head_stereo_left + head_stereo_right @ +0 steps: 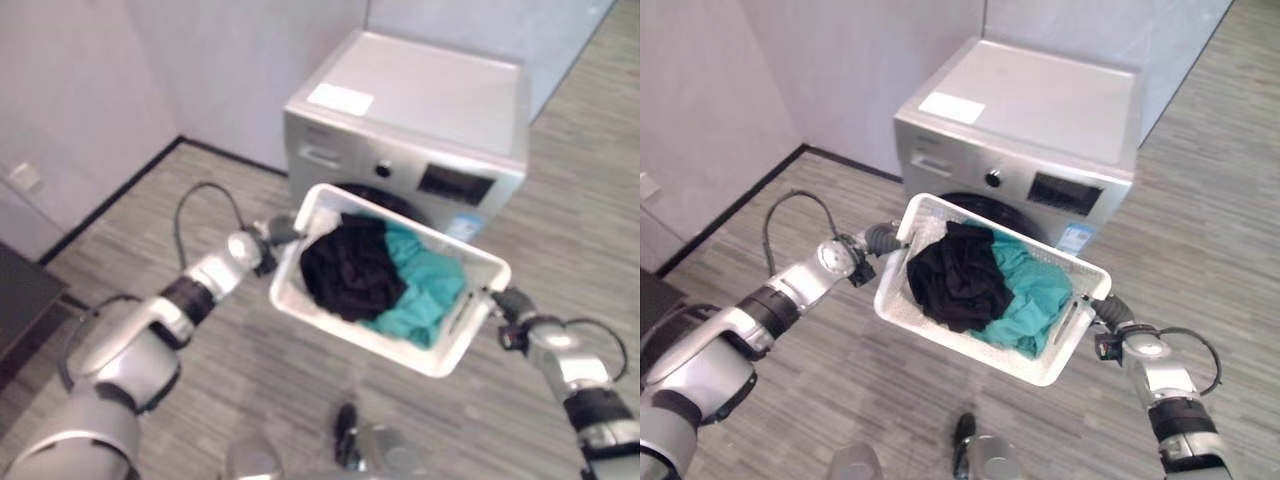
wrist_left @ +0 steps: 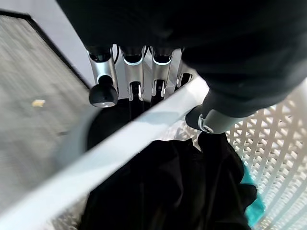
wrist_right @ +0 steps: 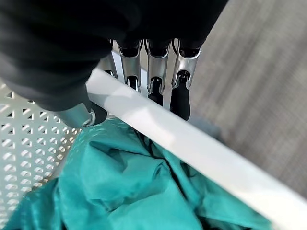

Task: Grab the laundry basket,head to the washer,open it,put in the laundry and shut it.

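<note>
Laundry basket point(image 1: 902, 297): white, perforated walls, solid rim, carried off the floor between my two hands and tilted, its far-left corner highest.

Left hand point(image 1: 883, 240): at the basket's left short end. In its wrist view the fingers point(image 2: 132, 72) hook down over the outside of the rim while the thumb point(image 2: 214, 120) presses from inside, so the rim point(image 2: 144, 129) is pinched between them (a firm wrap, as far as I can judge).

Right hand point(image 1: 1110, 311): at the opposite short end. Its wrist view gives the same grip: fingers point(image 3: 156, 67) curled over the outer edge of the rim point(image 3: 158, 122), thumb point(image 3: 79, 115) inside against the perforated wall.

Contents, item 1: black garment point(image 1: 948, 275), bunched, lying just past my left thumb and touching it in the wrist view; it covers the left half of the basket.

Contents, item 2: teal garment point(image 1: 1032, 300), crumpled, directly beneath my right fingers and thumb, filling the right half and meeting the black one mid-basket.

Washer point(image 1: 1040, 115): silver front-loader with a flat grey top, beyond both sets of fingertips, close behind the basket's far edge. The basket hides most of the round door point(image 1: 375, 200), so I cannot tell how it stands.

Floor point(image 1: 840, 380): grey wood-grain planks under the basket and either side of my hands.
</note>
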Tool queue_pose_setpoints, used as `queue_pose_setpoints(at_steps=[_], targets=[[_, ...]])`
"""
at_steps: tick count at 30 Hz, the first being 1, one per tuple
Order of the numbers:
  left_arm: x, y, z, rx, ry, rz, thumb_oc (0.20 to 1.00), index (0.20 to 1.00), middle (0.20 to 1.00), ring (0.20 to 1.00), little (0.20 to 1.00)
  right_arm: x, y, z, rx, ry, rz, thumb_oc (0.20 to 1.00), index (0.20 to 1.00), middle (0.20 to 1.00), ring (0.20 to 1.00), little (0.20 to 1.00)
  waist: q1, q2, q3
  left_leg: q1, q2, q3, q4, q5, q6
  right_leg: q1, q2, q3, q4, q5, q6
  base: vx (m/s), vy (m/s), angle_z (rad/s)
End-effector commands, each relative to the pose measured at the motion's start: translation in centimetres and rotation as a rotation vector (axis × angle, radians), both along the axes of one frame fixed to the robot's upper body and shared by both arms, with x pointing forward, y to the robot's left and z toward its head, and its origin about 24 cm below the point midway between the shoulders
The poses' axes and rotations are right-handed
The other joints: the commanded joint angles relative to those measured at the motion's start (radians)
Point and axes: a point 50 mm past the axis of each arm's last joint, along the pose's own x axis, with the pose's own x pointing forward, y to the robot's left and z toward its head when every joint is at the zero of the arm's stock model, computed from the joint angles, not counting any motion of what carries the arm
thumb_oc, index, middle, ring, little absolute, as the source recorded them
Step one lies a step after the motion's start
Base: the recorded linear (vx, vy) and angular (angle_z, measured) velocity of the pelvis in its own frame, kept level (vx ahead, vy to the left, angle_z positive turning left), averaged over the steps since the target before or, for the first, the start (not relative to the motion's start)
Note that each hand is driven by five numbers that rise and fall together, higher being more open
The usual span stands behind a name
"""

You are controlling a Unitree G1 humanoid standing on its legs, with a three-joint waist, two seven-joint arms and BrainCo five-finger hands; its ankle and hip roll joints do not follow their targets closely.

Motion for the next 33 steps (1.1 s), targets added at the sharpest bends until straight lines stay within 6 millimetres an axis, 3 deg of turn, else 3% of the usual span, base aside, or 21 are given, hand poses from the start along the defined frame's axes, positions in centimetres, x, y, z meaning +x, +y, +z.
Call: queue_pose_setpoints(at_steps=[1,3,4,5,13,22,33], targets=[[1.2,-2.2,4.9,-0.041,-0.146,-0.08,0.2,0.2,0.2,0.2,0.2,1.7,1.0,3.6,-0.014,-0.178,0.091,0.2,0.2,0.2,0.2,0.2,0.051,0.012,-0.063,0.018,-0.145,0.051,-0.248,-0.023,-0.002,0.019,-0.068,0.112,0.0,-0.051,0.135,0.15,0.005,-0.24],[1.2,-2.1,4.8,-0.037,-0.145,-0.08,0.2,0.2,0.2,0.2,0.2,1.8,1.2,3.5,-0.017,-0.17,0.103,0.2,0.2,0.2,0.2,0.2,0.055,0.014,-0.061,0.037,-0.156,0.04,-0.295,-0.031,-0.008,0.019,-0.068,0.117,0.005,-0.053,0.139,0.11,0.028,-0.45],[1.3,-2.1,4.9,-0.039,-0.147,-0.077,0.2,0.2,0.2,0.2,0.2,2.3,1.7,3.4,-0.016,-0.164,0.125,0.2,0.2,0.2,0.2,0.2,0.07,0.017,-0.07,0.079,-0.199,-0.013,-0.409,-0.065,-0.003,0.024,-0.063,0.132,0.013,-0.067,0.147,0.17,0.037,-0.87],[1.2,-2.7,4.7,-0.056,-0.144,-0.093,0.2,0.2,0.2,0.2,0.2,2.4,2.1,3.0,-0.001,-0.16,0.127,0.2,0.2,0.2,0.2,0.2,0.076,0.014,-0.085,0.118,-0.214,-0.025,-0.502,-0.07,-0.008,0.034,-0.068,0.118,0.003,-0.071,0.154,0.18,0.036,-0.86],[0.7,-3.8,3.6,-0.087,-0.112,-0.118,0.2,0.2,0.2,0.2,0.2,2.5,3.8,1.5,0.023,-0.132,0.165,0.2,0.2,0.2,0.2,0.2,0.084,0.015,-0.113,0.188,-0.238,-0.012,-0.633,-0.062,-0.016,0.057,-0.095,0.096,-0.052,-0.053,0.173,0.05,0.044,0.17],[0.6,-3.6,2.7,-0.099,-0.088,-0.106,0.2,0.2,0.2,0.2,0.2,2.0,4.9,0.3,0.041,-0.099,0.19,0.2,0.2,0.2,0.2,0.2,0.084,0.017,-0.12,0.225,-0.237,0.003,-0.672,-0.073,-0.008,0.057,-0.104,0.096,-0.055,-0.047,0.186,0.01,0.04,0.07],[0.5,-3.9,2.4,-0.112,-0.081,-0.104,0.2,0.2,0.2,0.2,0.2,1.3,4.6,-0.4,0.026,-0.07,0.19,0.2,0.2,0.2,0.2,0.2,0.08,0.016,-0.125,0.245,-0.244,0.017,-0.7,-0.078,-0.002,0.059,-0.114,0.096,-0.067,-0.036,0.197,0.0,0.022,-0.03]])
